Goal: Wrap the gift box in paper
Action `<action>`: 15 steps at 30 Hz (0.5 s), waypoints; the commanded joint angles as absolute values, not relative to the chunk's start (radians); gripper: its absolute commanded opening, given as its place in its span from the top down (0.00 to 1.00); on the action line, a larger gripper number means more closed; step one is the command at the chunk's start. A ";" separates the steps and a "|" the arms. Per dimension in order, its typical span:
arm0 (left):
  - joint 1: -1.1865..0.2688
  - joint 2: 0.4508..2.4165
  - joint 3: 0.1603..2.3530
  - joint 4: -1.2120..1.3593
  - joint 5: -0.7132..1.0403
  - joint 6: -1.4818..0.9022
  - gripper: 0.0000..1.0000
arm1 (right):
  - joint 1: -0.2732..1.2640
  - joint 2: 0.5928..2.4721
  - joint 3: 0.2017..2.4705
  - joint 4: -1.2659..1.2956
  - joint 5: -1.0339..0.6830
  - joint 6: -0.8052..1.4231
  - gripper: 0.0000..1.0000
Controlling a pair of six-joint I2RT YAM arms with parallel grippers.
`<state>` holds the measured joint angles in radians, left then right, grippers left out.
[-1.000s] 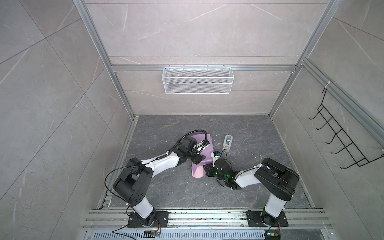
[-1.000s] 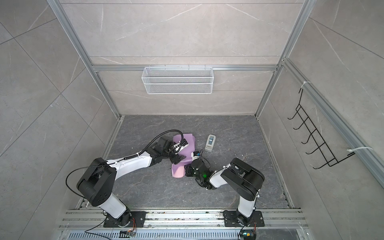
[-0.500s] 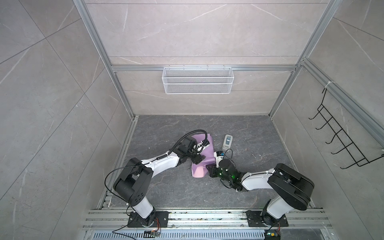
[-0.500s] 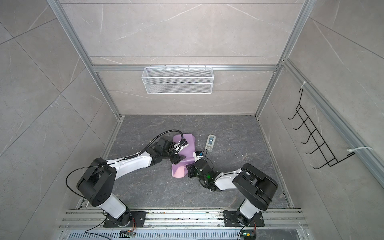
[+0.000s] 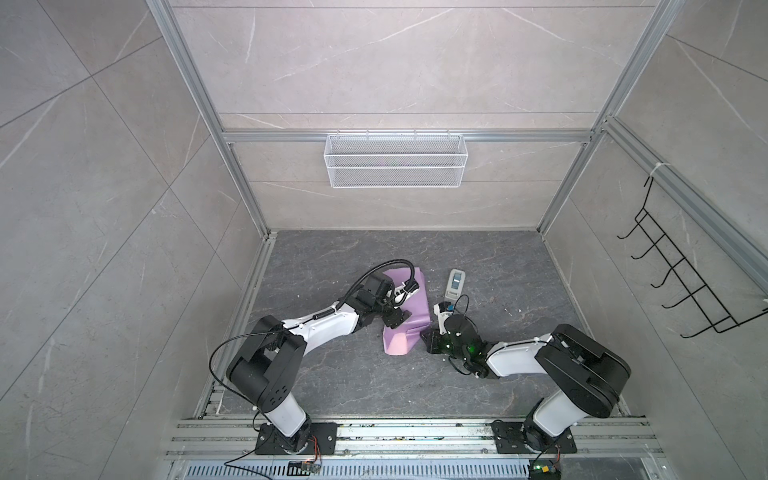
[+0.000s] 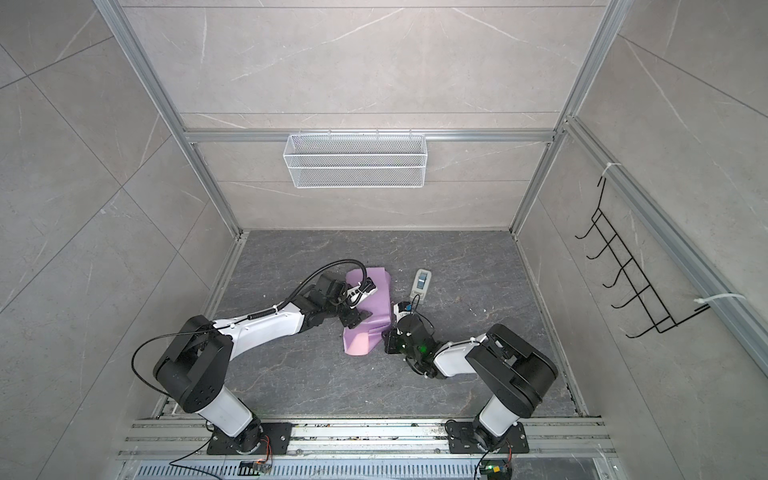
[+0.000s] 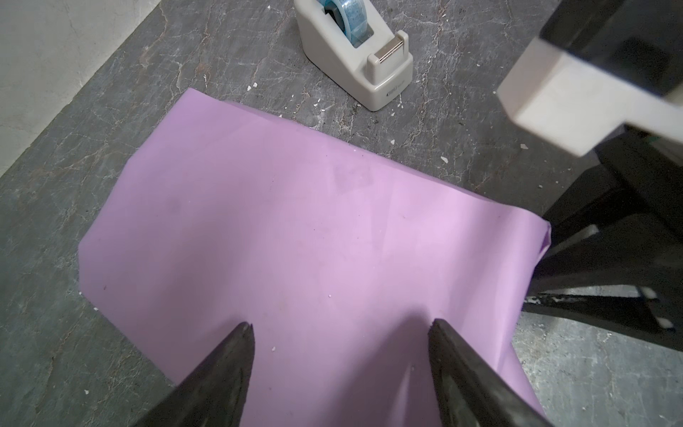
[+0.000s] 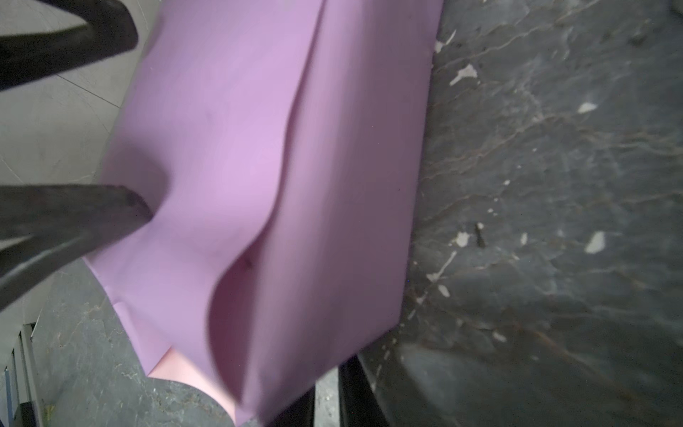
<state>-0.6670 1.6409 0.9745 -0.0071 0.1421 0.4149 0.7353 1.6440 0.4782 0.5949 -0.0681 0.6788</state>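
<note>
Left gripper (image 7: 340, 329) presses down on the paper (image 7: 295, 240), its two dark fingers well apart and gripping nothing.

Right gripper (image 5: 427, 337) sits at the sheet's right edge with the jaws close together; whether they pinch the sheet I cannot tell. Both top views show the paper as a lilac, boxy bundle on the dark veined floor (image 5: 498, 270) between the arms; the gift box is covered and does not show. Only the left wrist view shows clearly the grey plastic tape dispenser (image 7: 362, 63) with its blue roll, near the sheet but not touching it. Only the right wrist view shows a soft dent under one finger (image 8: 74, 214), a long fold, and the pale pink underside (image 8: 173, 366) at one corner.
</note>
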 commanded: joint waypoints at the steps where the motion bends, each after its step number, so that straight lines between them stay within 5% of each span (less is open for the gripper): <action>1: -0.666 1.673 0.979 -0.086 0.123 0.429 0.24 | 0.732 1.678 0.514 0.603 -0.097 0.654 0.84; 15: -0.667 1.681 0.980 -0.089 0.125 0.430 0.24 | 0.743 1.724 0.471 0.676 -0.135 0.699 0.86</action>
<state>-0.6670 1.6428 0.9771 -0.0109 0.1421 0.4149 0.7345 1.7130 0.4919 0.6651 -0.1192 0.6880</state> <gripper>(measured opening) 0.764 0.145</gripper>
